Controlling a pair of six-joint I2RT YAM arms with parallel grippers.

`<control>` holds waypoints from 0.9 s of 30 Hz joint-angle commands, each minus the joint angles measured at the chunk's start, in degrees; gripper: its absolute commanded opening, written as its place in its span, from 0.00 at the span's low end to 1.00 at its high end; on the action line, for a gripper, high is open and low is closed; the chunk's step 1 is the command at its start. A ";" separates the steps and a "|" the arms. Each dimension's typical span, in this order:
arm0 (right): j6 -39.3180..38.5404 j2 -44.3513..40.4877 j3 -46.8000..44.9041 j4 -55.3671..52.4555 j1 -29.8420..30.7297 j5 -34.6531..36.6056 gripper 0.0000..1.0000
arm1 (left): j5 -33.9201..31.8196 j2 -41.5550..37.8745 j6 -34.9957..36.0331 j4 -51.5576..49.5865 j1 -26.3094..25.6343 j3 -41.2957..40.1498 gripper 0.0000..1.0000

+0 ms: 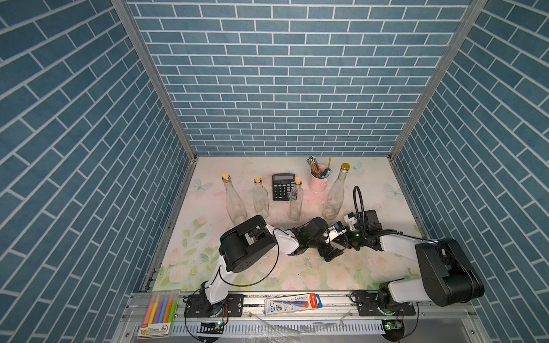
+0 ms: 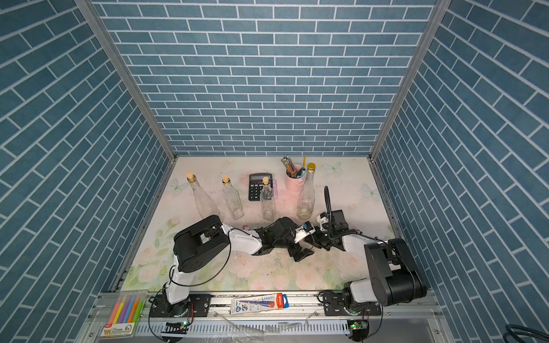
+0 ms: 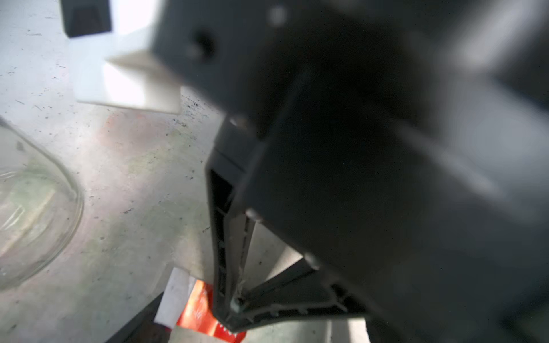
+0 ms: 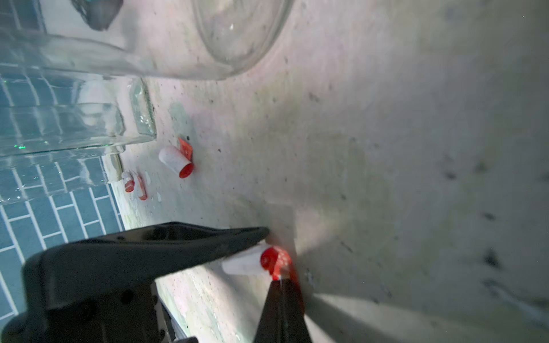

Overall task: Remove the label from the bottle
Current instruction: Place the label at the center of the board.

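Several clear glass bottles stand in a row at the back, among them a corked round bottle and a gold-capped bottle; neither gripper holds one. My right gripper is shut low over the table on a curled red-and-white label. The left wrist view shows the same label at the right gripper's pinched tips. My left gripper is open and holds nothing. One of its fingers reaches right up to the label. Torn label scraps lie beside a square bottle.
A black calculator and a pink pen cup sit at the back among the bottles. A highlighter pack and a blue-and-red packet lie on the front rail. Both arms meet mid-table, just in front of the bottles.
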 commanded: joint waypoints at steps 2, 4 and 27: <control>0.52 2.55 0.19 -8.12 1.08 10.76 0.00 | -3.08 -2.58 1.85 -4.62 0.38 0.02 1.00; 0.52 3.07 0.61 -8.55 1.36 11.29 0.00 | -4.23 -4.14 2.69 -6.20 0.73 -0.62 1.00; -5.14 -19.20 11.52 -31.21 -1.02 24.52 0.57 | -39.71 -58.59 -5.04 -26.33 0.60 -27.91 1.00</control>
